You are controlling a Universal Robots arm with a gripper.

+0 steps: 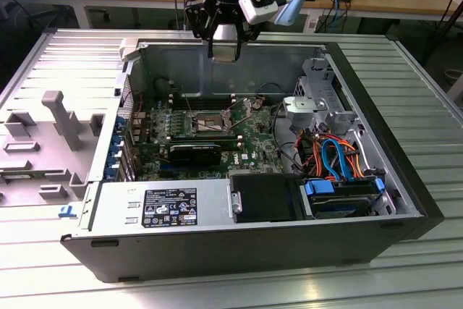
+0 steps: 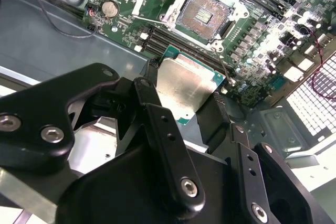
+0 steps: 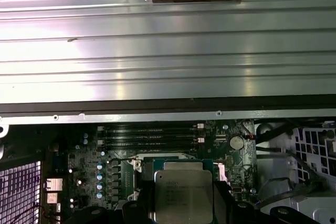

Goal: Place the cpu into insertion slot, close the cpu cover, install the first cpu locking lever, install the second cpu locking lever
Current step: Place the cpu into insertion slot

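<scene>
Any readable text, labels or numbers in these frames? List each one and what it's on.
No text can be quoted; all print here is too small to read.
Label on the power supply: blocks of print and symbols, unreadable.
Top of the cpu, held in the gripper: several faint marking lines, unreadable.
Motherboard: tiny white markings, unreadable.

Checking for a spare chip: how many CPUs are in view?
1. The cpu is clamped in the gripper, held over the open computer case; the insertion slot is empty. The gripper may hide others.
</scene>
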